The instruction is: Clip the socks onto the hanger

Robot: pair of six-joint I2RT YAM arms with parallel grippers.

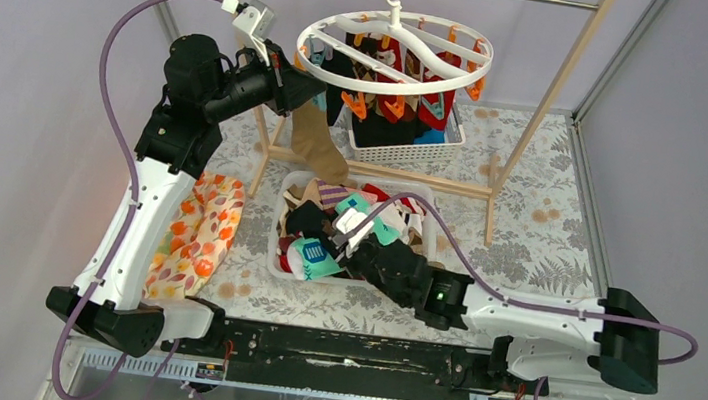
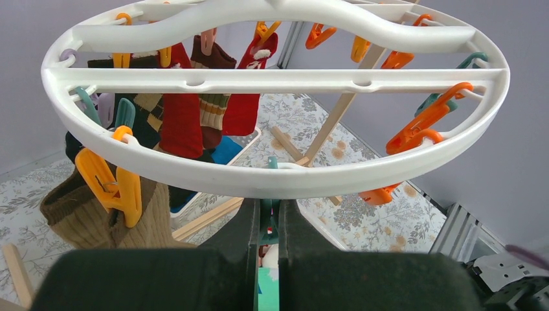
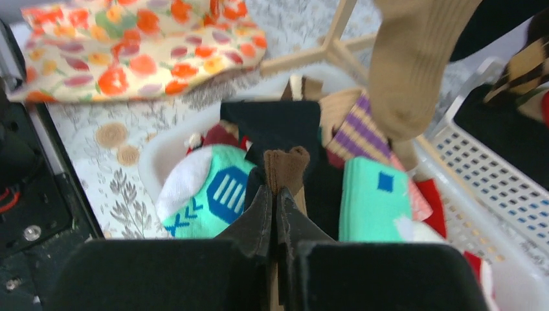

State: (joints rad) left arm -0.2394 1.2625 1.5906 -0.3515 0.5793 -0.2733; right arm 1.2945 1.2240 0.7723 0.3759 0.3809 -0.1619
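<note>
The white ring hanger (image 1: pixel 394 54) hangs from the rail, with red, black and argyle socks clipped to it. My left gripper (image 1: pixel 304 89) is at its left rim; in the left wrist view it (image 2: pixel 270 207) is shut on a teal clip (image 2: pixel 272 162) under the ring (image 2: pixel 194 170). An orange clip (image 2: pixel 110 184) holds a long tan-brown sock (image 2: pixel 78 217). My right gripper (image 1: pixel 343 239) is above the sock pile. In the right wrist view it (image 3: pixel 274 194) is shut on a brown sock (image 3: pixel 285 167) between mint-green socks (image 3: pixel 213 194).
The loose socks lie in a white tub (image 1: pixel 278 242). A white lattice basket (image 1: pixel 406 151) stands under the hanger. The wooden rail frame (image 1: pixel 530 119) straddles it. A floral cloth (image 1: pixel 200 233) lies left of the tub.
</note>
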